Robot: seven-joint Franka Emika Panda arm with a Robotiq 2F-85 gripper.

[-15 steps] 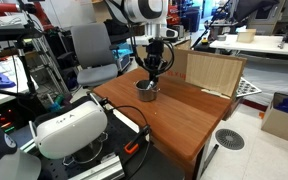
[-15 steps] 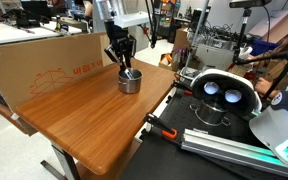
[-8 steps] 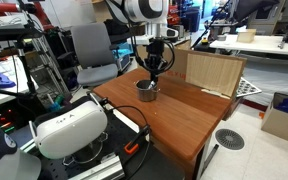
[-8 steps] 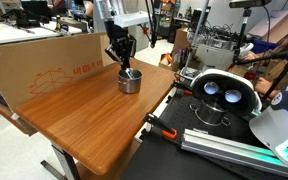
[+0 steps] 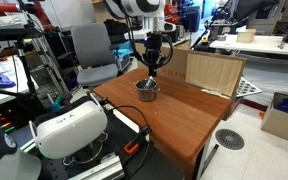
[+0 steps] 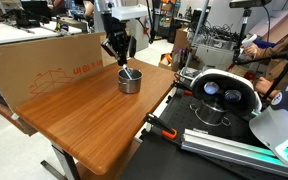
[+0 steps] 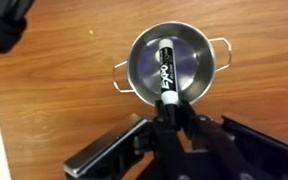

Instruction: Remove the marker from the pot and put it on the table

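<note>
The shiny silver pot (image 7: 189, 50) stands on the reddish-brown wooden table (image 7: 54, 95). It also shows in both exterior views (image 5: 147, 91) (image 6: 130, 82). The dark marker (image 7: 166, 68) has a white end and hangs with its lower end still over the inside of the pot. My gripper (image 7: 169, 108) is shut on the marker's black upper end. In both exterior views the gripper (image 5: 152, 64) (image 6: 120, 56) is just above the pot, and the marker (image 6: 127, 70) slants down from it towards the pot.
A pale plywood board (image 5: 212, 70) stands on the table (image 5: 184, 115) behind the pot. A cardboard box (image 6: 44, 55) lines the table's (image 6: 84, 120) far edge. A white headset device (image 5: 69, 125) (image 6: 222, 92) and cables lie off the near end. A grey chair (image 5: 89, 50) is behind.
My gripper has risen a little above the pot with the marker held in it. The pot has not moved.
</note>
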